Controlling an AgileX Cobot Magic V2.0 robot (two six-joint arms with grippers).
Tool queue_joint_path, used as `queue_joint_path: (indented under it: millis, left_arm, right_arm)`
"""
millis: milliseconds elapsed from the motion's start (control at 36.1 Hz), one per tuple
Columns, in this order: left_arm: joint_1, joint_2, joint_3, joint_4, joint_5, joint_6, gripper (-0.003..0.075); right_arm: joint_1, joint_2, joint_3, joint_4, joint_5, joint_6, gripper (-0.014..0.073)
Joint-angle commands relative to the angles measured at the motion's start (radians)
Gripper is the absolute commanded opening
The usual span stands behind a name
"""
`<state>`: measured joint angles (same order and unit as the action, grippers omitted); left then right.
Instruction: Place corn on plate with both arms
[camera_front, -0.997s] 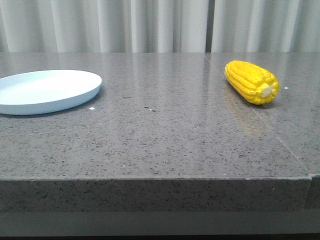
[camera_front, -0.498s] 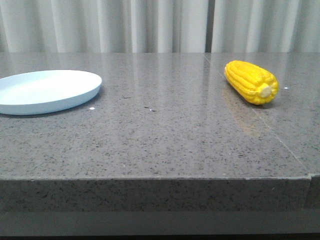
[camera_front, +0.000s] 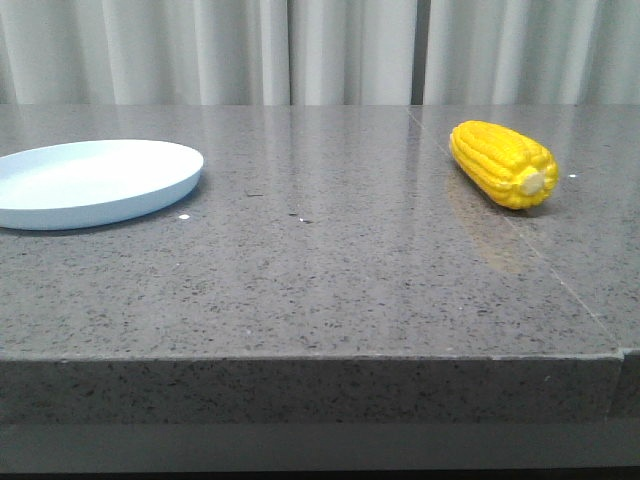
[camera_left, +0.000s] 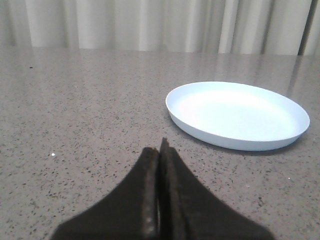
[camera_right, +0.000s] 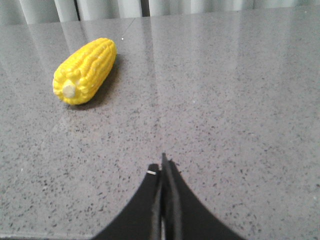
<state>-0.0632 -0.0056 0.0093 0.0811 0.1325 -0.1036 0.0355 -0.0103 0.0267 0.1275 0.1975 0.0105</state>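
Note:
The yellow corn lies on the grey stone table at the right, its pale cut end toward the camera. It also shows in the right wrist view. The pale blue-white plate sits empty at the left, and shows in the left wrist view. My left gripper is shut and empty, low over the table short of the plate. My right gripper is shut and empty, well short of the corn. Neither gripper shows in the front view.
The grey speckled table has its front edge near the camera and a seam running past the corn on the right. White curtains hang behind the table.

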Motion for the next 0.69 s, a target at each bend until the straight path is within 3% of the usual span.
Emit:
queue_joint_path:
  millis: [0, 166, 277, 498, 665]
  left_arm:
    - [0.004, -0.017, 0.022, -0.005, -0.132, -0.003, -0.0020]
    - [0.004, -0.017, 0.002, -0.005, -0.279, -0.003, -0.0020]
    - [0.004, -0.012, -0.067, -0.005, -0.265, -0.003, -0.0020]
    - [0.004, 0.052, -0.309, 0.006, -0.145, -0.003, -0.0020]
    - [0.004, 0.220, -0.477, 0.035, 0.021, -0.001, -0.0020]
  right_arm:
    - [-0.005, -0.017, -0.024, -0.001, -0.114, -0.011, -0.0069]
    - [-0.005, -0.017, -0.085, -0.001, -0.093, -0.011, -0.0069]
    - [-0.005, -0.015, -0.168, -0.001, -0.036, -0.011, -0.0069]
    - [-0.005, 0.079, -0.402, -0.001, 0.126, -0.011, -0.0069]
    - [-0.005, 0.229, -0.532, -0.001, 0.136, -0.011, -0.0069]
